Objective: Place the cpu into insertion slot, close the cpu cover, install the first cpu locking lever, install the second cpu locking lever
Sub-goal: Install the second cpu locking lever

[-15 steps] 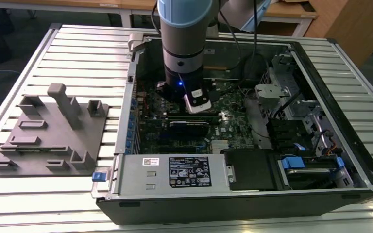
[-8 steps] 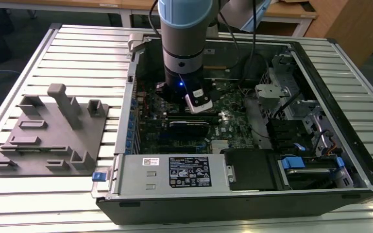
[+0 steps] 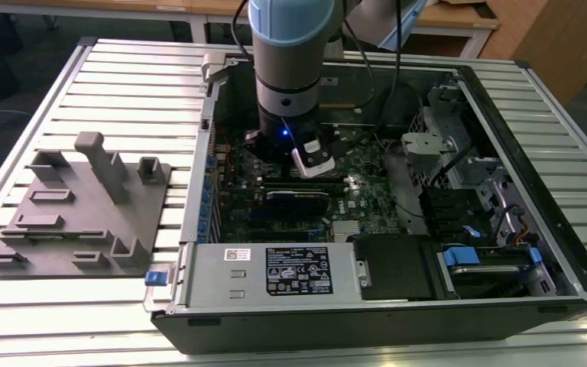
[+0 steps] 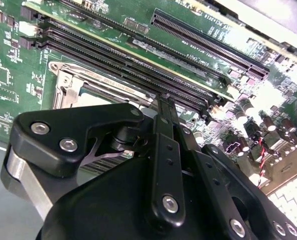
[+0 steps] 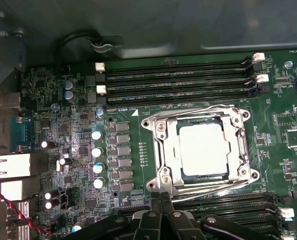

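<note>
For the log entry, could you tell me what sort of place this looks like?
Probably a robotics lab or workshop bench: an open black desktop computer case lies on a slatted metal table, beside a grey plastic fixture block, with wooden desks behind.

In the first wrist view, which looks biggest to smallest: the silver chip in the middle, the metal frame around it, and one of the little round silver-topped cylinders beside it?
1. The cpu cover, the metal frame, looks largest.
2. The cpu showing through its window.
3. A silver-topped capacitor, clearly smallest.

All three sit on the same board, so the order is sound.

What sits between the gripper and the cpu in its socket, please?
In the first wrist view, only the silvery cover frame and green board separate the gripper from the cpu.
</note>
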Robot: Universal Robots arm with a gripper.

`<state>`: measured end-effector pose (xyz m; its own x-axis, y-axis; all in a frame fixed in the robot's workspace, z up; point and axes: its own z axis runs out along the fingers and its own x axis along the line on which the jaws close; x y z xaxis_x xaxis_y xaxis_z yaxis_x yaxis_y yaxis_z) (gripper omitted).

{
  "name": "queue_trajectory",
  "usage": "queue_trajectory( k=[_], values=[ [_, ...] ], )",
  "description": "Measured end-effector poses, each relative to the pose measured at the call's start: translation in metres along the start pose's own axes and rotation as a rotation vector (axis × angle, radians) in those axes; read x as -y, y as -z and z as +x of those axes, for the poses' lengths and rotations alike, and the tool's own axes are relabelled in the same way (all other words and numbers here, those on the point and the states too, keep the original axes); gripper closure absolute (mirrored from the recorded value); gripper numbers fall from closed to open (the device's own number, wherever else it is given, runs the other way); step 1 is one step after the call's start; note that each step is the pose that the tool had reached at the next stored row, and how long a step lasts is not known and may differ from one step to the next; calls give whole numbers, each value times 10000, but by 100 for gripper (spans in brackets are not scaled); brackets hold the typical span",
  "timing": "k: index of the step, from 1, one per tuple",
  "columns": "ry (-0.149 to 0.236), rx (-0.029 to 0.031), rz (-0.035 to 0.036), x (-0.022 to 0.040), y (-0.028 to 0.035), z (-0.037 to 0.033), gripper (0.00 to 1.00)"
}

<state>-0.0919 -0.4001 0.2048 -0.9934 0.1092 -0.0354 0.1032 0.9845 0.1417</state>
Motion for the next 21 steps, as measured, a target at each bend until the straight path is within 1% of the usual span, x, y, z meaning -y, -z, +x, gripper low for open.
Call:
queue_trajectory(
  k=[2, 5, 7, 12, 14, 21],
  values=[
    [-1, -2, -10, -1, -1, 2, 89],
    [-3, -6, -63, -2, -6, 6, 89],
    [-6, -7, -83, -1, -10, 6, 89],
    [-5, -8, -90, -1, -11, 6, 89],
    [-5, -9, -104, 1, -14, 13, 89],
    [-6, -10, -104, 1, -16, 16, 89]
  ],
)
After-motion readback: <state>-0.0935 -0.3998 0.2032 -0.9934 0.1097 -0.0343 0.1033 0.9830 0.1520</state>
